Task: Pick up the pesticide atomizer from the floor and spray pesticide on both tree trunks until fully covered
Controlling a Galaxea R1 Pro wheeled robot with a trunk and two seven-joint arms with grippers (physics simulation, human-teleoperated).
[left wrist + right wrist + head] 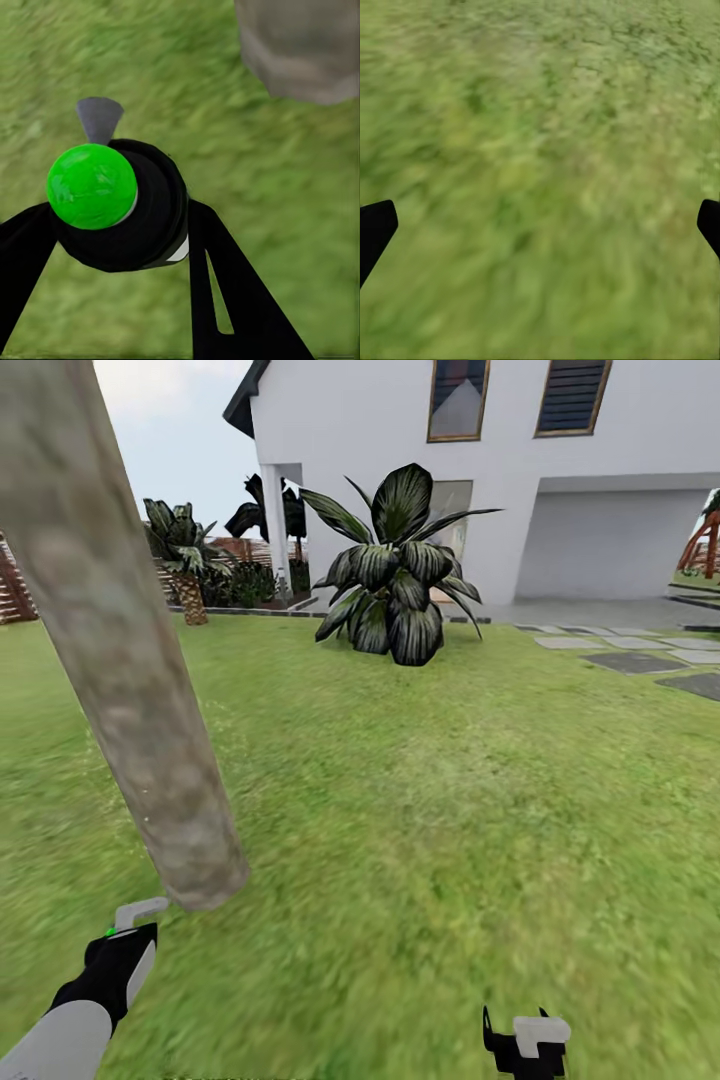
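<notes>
Pesticide atomizer [112, 206], black, green-capped, clamped in closed left gripper [128, 945] at lower left of head view, grey nozzle aimed at base of leaning tree trunk [120, 660] just ahead and above; right gripper [527, 1043] wide open, empty, over grass.

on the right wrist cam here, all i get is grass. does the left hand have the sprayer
Observer: Yes. In the left wrist view the left gripper is shut on the pesticide atomizer, green spot toward the camera.
Operator: any tree near it
Observer: The head view shows a tree trunk meeting the grass just beyond that gripper.
Operator: spray on the trunk yet
Observer: A few small white specks on it that I can make out, low down.
Operator: my gripper
Observer: The right gripper is open, holding nothing.
</notes>
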